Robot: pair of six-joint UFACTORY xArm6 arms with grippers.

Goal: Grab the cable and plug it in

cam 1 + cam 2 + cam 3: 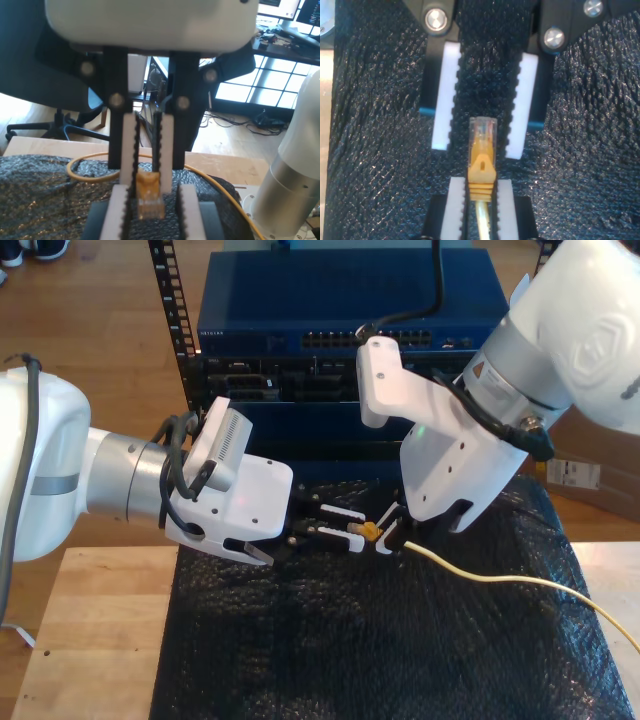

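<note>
Gripping the cable [500, 578] by its yellow boot, my second gripper [392, 536] is closing tight on it above the centre of the exterior view. My first gripper [335, 525] is facing it with its pads spread, flanking the clear plug [483, 127] without touching. The cable is trailing toward 4 o'clock in that view. It is looking light and floppy, so the stiff boot seems the safest hold, while the plug's clip seems fragile. The blue rack [330, 300] is standing at 12 o'clock with its port row [365, 340]. The black mat [350, 650] is lying underneath. The 2 arms are crowding the approach.
</note>
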